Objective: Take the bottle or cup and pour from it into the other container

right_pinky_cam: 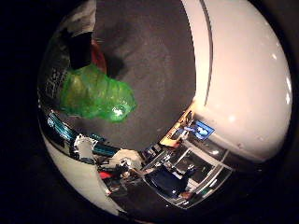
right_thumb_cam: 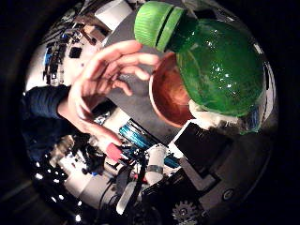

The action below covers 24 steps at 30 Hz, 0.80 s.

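- The green bottle (right_thumb_cam: 220, 70), cap (right_thumb_cam: 157, 23) on, fills the thumb-side view close to the palm, tilted over a copper-coloured cup (right_thumb_cam: 166, 96) it partly hides.
- The robot hand (right_thumb_cam: 206, 154) shows only in part; its grasp cannot be made out.
- A person's hand (right_thumb_cam: 101, 84) hovers beside the cup above the dark grey tabletop (right_pinky_cam: 154, 65).

Hand (right_thumb_cam: 211, 154): white and black parts at lower right of thumb-side frame; finger pose indeterminate, bottle close against palm.

Bottle (right_thumb_cam: 220, 75) perhaps hides bowl (right_thumb_cam: 166, 93) rim.
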Each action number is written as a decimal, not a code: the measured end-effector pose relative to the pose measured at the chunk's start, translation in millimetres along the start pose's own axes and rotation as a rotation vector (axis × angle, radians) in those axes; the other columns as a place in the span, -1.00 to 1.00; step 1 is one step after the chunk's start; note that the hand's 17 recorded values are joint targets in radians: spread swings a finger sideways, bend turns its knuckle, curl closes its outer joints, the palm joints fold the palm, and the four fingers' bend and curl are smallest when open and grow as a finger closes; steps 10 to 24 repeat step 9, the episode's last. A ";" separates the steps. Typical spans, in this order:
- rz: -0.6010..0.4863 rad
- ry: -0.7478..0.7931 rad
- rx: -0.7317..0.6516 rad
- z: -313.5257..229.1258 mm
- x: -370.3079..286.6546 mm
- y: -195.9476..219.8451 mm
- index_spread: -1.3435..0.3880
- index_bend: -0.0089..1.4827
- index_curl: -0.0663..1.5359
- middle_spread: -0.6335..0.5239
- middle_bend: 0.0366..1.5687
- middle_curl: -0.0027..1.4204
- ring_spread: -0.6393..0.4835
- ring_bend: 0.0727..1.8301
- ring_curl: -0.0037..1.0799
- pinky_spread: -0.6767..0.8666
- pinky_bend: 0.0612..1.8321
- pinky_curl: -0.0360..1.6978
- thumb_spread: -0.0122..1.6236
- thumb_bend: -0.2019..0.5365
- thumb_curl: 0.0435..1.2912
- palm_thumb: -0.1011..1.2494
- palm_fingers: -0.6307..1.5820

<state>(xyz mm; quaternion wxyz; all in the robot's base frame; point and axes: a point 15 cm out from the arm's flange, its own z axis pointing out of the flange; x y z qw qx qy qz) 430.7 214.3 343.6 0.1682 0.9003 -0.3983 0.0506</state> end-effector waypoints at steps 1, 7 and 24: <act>0.004 -0.007 -0.001 0.9 1.9 0.6 0.20 0.39 0.46 -0.29 0.53 0.55 -0.43 0.32 0.97 -0.53 0.12 0.38 -0.95 -0.50 0.37 0.91 0.52; -0.003 -0.010 0.013 -5.8 -1.7 2.6 0.20 0.39 0.46 -0.29 0.53 0.55 -0.43 0.32 0.97 -0.53 0.12 0.38 -0.95 -0.50 0.37 0.91 0.52; -0.011 -0.007 0.015 -8.2 -5.7 3.3 0.20 0.39 0.46 -0.29 0.53 0.55 -0.44 0.32 0.97 -0.53 0.12 0.38 -0.95 -0.50 0.37 0.91 0.52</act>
